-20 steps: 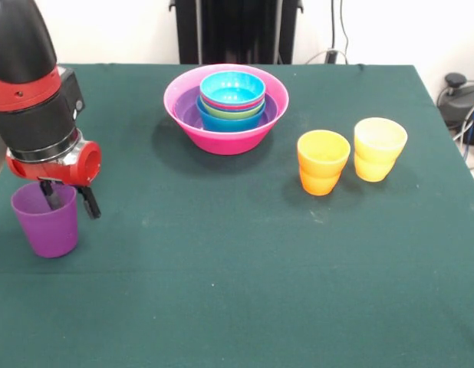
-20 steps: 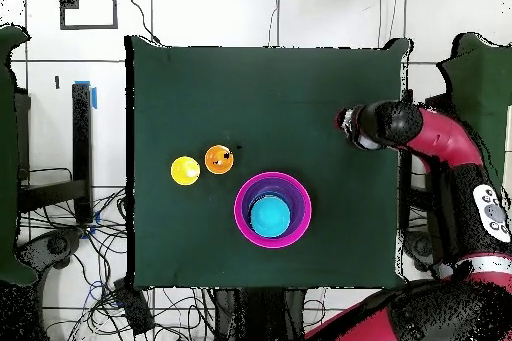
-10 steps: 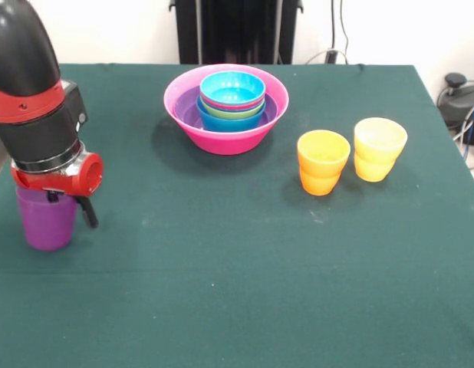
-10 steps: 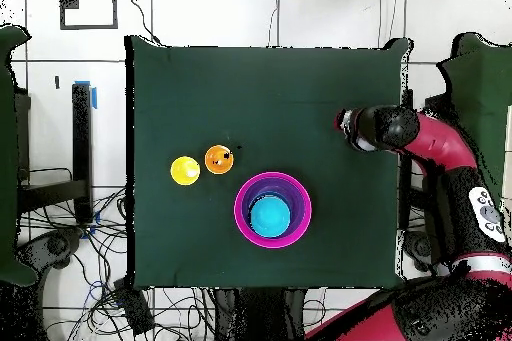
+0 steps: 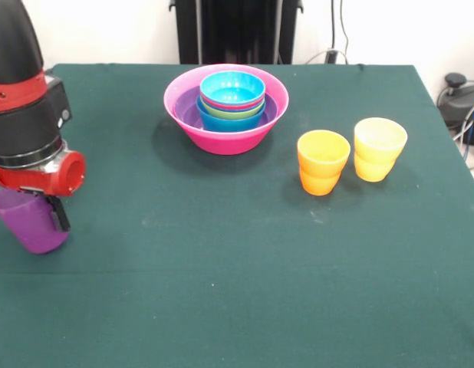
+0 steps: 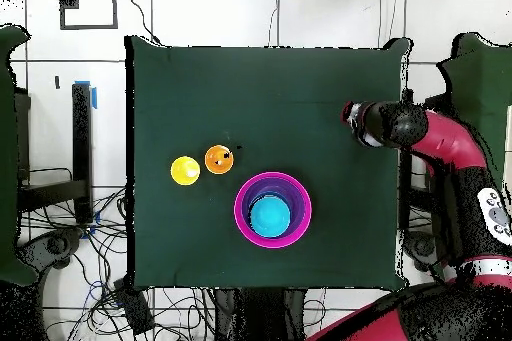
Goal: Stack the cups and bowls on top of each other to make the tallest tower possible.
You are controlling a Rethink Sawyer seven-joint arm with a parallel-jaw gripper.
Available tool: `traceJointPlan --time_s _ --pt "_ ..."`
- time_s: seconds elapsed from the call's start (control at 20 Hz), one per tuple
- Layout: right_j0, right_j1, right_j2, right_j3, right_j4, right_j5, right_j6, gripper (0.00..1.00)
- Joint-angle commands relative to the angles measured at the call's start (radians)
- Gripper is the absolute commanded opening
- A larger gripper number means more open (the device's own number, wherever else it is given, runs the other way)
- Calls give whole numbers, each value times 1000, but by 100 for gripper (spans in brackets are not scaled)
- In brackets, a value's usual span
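My gripper (image 5: pixel 45 214) is at the table's left edge, shut on the wall of the translucent purple cup (image 5: pixel 24 224). One black finger (image 5: pixel 59 215) shows outside the cup and the other is hidden. The cup leans to the left. In the overhead view the arm's end (image 6: pixel 362 122) covers the cup. The tower (image 5: pixel 232 90) is a nest of bowls inside the wide hot-pink bowl (image 5: pixel 225 138), with a cyan bowl (image 6: pixel 270 215) on top. To its right an orange cup (image 5: pixel 323 161) and a yellow cup (image 5: pixel 380 148) stand upright, close together.
The green table (image 5: pixel 245 276) ends just left of the purple cup. Cables and a dark device (image 5: pixel 461 98) lie past its right edge. In the overhead view the orange cup (image 6: pixel 219 159) and yellow cup (image 6: pixel 185 170) sit left of the pink bowl (image 6: pixel 241 209).
The gripper closed on the purple cup's wall, then moved left toward the table edge. The cup went with it and now leans. The other cups and bowls have not moved.
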Motion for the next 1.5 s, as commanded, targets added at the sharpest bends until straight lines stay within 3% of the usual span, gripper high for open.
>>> traceJointPlan --time_s 0.05,0.3,0.65,1.5 --pt "7 44 47 61 -87 -21 -305 0" --pt "39 17 3 72 -106 -1 -234 0" --pt "40 8 14 83 -106 6 -228 0" --pt "59 -158 5 161 -52 127 -185 0"
